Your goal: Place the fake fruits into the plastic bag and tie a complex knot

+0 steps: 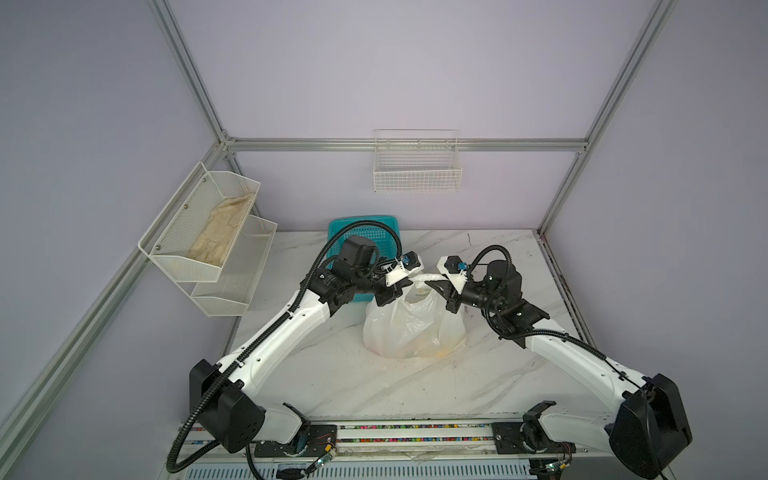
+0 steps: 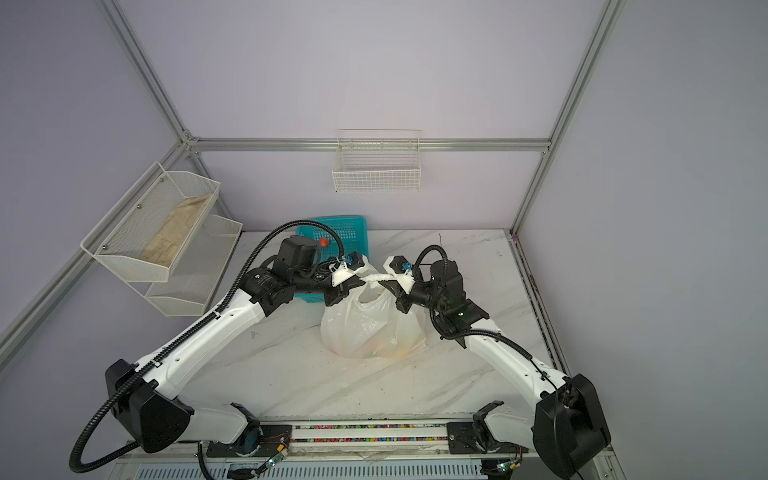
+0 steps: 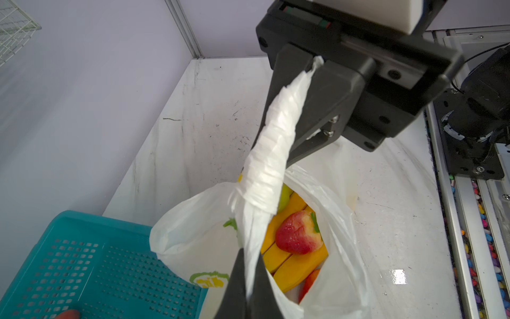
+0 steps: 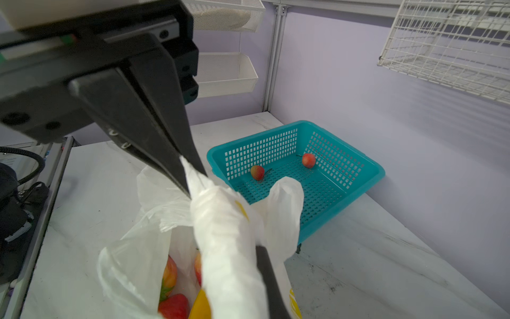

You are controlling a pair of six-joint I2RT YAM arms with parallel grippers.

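Nearest the camera head, the aluminium base rail (image 1: 415, 434) is seen, and beyond it the white marble-patterned tabletop (image 1: 353, 386). At mid-tabletop the thin translucent white plastic bag (image 1: 415, 332) is stood, mouth open, with the glossy fake fruits (image 3: 298, 234) inside, among them a red strawberry lying on a yellow banana bunch (image 3: 295, 265). Above the mouth, the twisted white handle strand (image 1: 424, 277) is clamped at one end by the left pincer (image 1: 407, 285) and at the other by the right pincer (image 1: 430, 284), both closed tight on it. Nothing tied is made out yet. Just behind, the teal perforated plastic basket (image 4: 256, 137) is set near the back wall. Tearing or slipping of the thin film is judged likely if the strand is pulled too hard, and the bag could be tipped. Two small red fruits (image 4: 257, 172) in the basket are shown by the right wrist view. Only one (image 2: 323, 242) is caught in a top view, so closing now would shut them out.
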